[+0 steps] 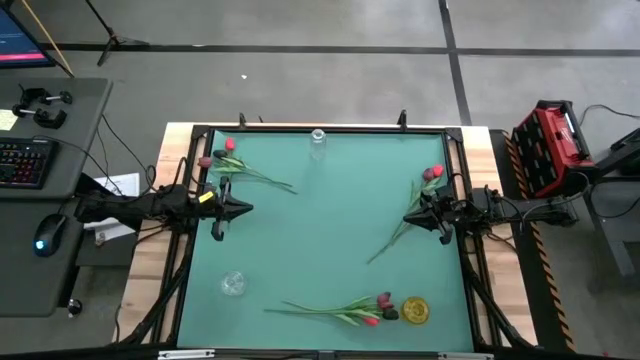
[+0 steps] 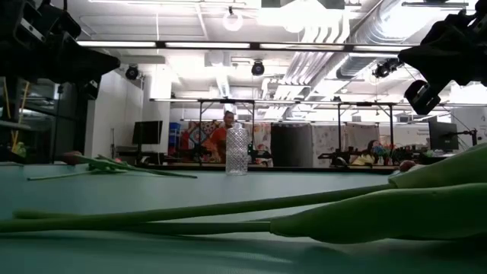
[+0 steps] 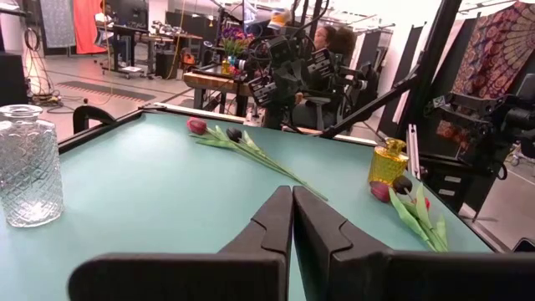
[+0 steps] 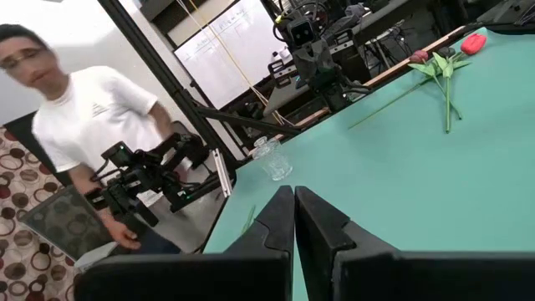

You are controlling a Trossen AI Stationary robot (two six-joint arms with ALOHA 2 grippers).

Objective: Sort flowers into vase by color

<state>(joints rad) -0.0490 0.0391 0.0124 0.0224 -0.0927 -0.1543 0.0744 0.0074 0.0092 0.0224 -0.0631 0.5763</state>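
Three loose bunches of flowers lie flat on the green table (image 1: 320, 230). One is at the far left (image 1: 240, 168), one at the right (image 1: 405, 225), and one along the near edge (image 1: 345, 312); their heads are red-pink or dark. A clear glass vase (image 1: 318, 140) stands at the far middle, a second clear vase (image 1: 232, 284) at the near left, and a yellow vase (image 1: 414, 310) at the near right. My left gripper (image 3: 292, 205) hovers shut over the left edge. My right gripper (image 4: 294, 205) hovers shut over the right edge, beside the right bunch's heads (image 1: 433, 175).
A black frame (image 1: 320, 128) rims the table. A person in a white shirt (image 4: 92, 125) stands beyond the table's edge in the right wrist view. A desk with a keyboard (image 1: 25, 160) is off to the left and a red case (image 1: 552, 145) off to the right.
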